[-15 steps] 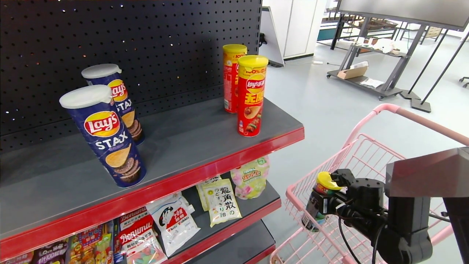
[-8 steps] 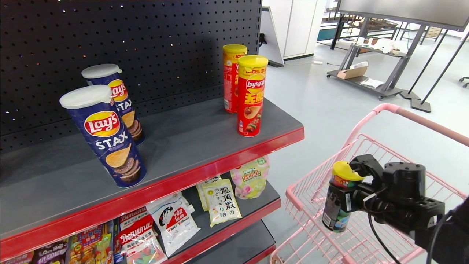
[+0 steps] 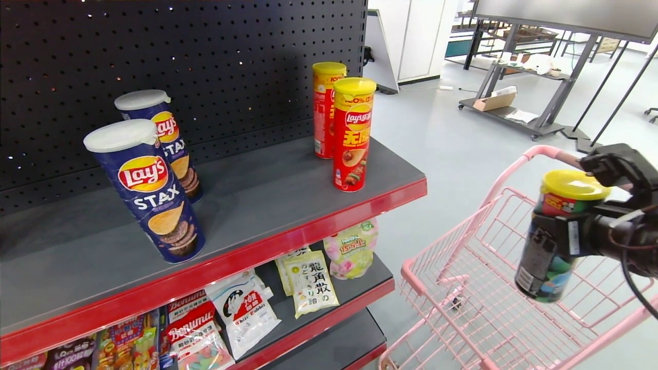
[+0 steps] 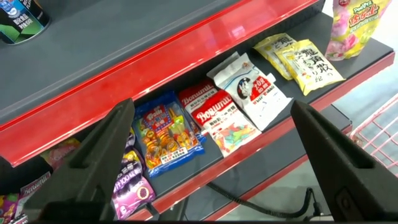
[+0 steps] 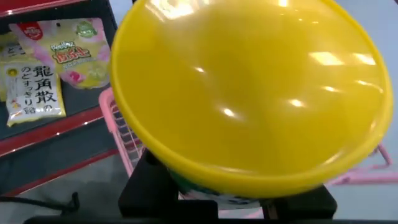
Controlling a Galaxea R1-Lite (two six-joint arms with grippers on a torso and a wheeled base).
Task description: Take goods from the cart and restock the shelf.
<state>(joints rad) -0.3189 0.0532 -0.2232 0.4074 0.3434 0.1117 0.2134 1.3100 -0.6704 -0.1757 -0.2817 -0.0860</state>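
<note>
My right gripper (image 3: 578,216), closed around the middle of the yellow-lidded can (image 3: 547,272), holds it above the pink cart (image 3: 545,150), well right of the shelf (image 3: 288,185).

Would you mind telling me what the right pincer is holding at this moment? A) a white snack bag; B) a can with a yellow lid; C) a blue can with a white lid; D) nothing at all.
B: the right pincer is clamped on the yellow-lidded can, holding it upright above the pink cart.
</note>
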